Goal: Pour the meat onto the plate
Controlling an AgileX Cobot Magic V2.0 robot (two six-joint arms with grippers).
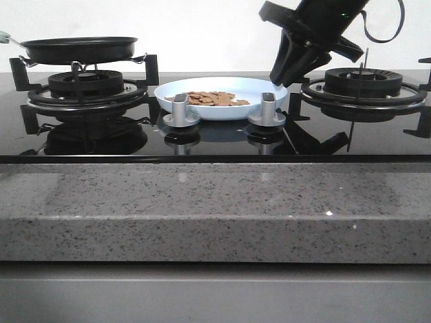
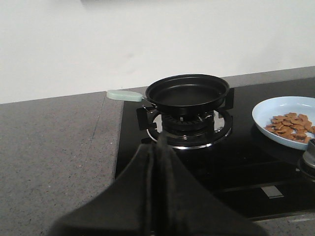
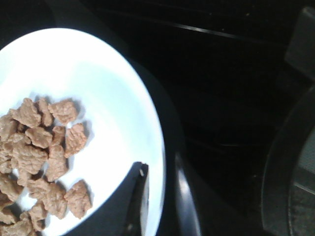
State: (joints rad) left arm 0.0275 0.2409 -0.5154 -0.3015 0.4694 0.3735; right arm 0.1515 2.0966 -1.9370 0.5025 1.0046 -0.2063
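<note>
The pale blue plate (image 1: 262,89) sits on the black hob between the two burners, with the meat (image 1: 212,99) in a loose reddish-brown pile on it. My right gripper (image 1: 281,81) is at the plate's right rim. In the right wrist view its jaws (image 3: 160,169) stand narrowly apart astride the rim of the plate (image 3: 98,78), one inside and one outside, not yet closed on it, with the meat (image 3: 44,157) beside them. My left gripper (image 2: 157,147) is shut and empty, back from the left burner. It is out of the front view.
An empty black frying pan (image 1: 79,48) with a pale green handle (image 2: 123,95) rests on the left burner. The right burner grate (image 1: 363,84) stands just right of my right gripper. Two silver knobs (image 1: 180,108) stand in front of the plate. A grey stone counter edge (image 1: 215,208) runs along the front.
</note>
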